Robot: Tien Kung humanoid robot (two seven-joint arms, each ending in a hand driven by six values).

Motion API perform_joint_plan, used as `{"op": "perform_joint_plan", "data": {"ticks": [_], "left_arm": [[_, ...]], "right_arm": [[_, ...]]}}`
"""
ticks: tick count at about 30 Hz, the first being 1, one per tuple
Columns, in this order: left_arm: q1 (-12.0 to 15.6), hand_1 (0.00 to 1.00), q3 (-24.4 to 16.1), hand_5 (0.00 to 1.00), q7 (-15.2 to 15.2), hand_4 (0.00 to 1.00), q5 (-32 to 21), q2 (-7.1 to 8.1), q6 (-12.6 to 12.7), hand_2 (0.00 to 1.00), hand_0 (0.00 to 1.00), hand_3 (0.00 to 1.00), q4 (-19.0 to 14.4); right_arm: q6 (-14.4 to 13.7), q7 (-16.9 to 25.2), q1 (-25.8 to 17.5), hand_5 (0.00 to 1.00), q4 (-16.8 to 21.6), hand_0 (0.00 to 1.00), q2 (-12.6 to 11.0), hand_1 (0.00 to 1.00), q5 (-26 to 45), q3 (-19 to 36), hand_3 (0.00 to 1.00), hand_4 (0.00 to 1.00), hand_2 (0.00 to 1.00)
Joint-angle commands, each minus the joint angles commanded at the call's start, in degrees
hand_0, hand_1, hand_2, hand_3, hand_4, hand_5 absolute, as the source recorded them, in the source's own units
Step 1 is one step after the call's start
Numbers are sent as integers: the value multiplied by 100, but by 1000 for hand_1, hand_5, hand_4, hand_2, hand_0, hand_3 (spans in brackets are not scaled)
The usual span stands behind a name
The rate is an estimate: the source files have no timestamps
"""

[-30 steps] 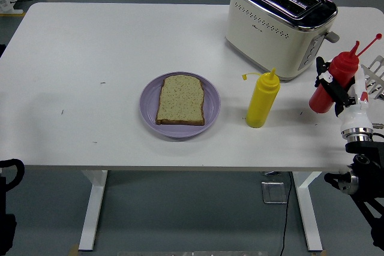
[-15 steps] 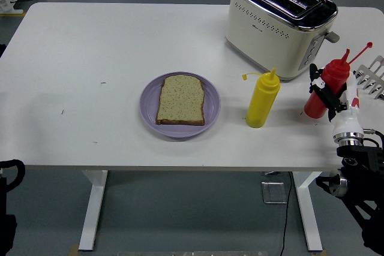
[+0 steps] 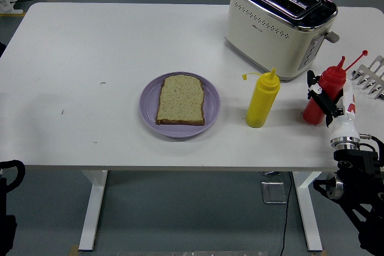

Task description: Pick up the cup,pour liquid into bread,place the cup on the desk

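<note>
Your right hand (image 3: 327,101) is gripping the red squeeze bottle (image 3: 320,96) at the right side of the white surface (image 3: 108,46), black fingers (image 3: 316,92) wrapping around the bottle's body while the white wrist runs down toward the near edge. The bottle is standing close to upright, its base on or just above the surface, though you cannot tell from this angle whether it is touching; its nozzle is pointing up and its red cap is sticking up and out to the right on a thin tether. The bread slice (image 3: 180,99) is lying flat on the purple plate (image 3: 149,101) at the middle of the surface, well apart from the red bottle. Between them the yellow squeeze bottle (image 3: 262,100) is standing upright with its cap hanging off to the left, just right of the plate and not touching it. Behind the two bottles the cream and chrome toaster (image 3: 279,23) is sitting at an angle at the far right, slots empty. A white rack-like object (image 3: 368,77) is poking in at the right edge just beyond the red bottle. Your left arm (image 3: 8,175) is only showing as a dark shape at the lower left corner, below the surface, and you cannot tell how its hand is set.
</note>
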Motion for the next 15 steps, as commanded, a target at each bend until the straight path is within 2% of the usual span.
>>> {"op": "perform_joint_plan", "data": {"ticks": [15], "left_arm": [[-8,731,-16,998,-1,587,1,0,2,734,784,688,-6]], "right_arm": [[9,7,32,327,-89,92,49,125,1,-45,327,694,255]]}}
